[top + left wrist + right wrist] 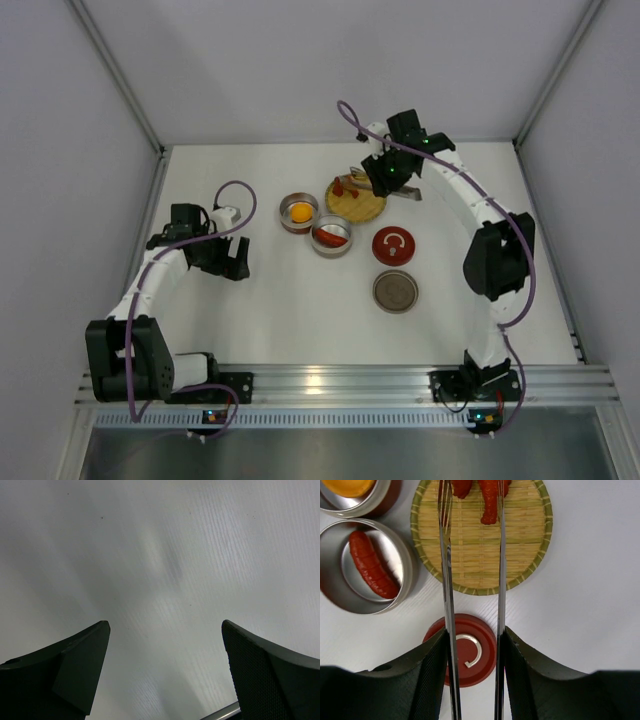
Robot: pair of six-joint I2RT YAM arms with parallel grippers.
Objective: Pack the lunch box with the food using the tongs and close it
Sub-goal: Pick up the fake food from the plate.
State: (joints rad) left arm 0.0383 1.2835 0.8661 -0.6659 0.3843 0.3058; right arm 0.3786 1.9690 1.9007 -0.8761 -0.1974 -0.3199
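Red pieces (pixel 489 507) look soft and slick, so with your right hand (pixel 472 642) pinching the tongs (pixel 446 580), nip one mid-length gently; left hand (pixel 165 625) is spread.

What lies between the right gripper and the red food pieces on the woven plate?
Right wrist view: the tongs held by the right gripper span that gap, crossing a red lid, then bare woven plate, toward the red food pieces.

Between our right fingers (pixel 427 680) the tongs (pixel 448 580) reach ahead over the woven plate (pixel 470 565), where food pieces (pixel 492 502) lie. A lid (pixel 472 625) lies under the fingers; ahead-left, a tin (pixel 332 592) holds one piece (pixel 370 565).
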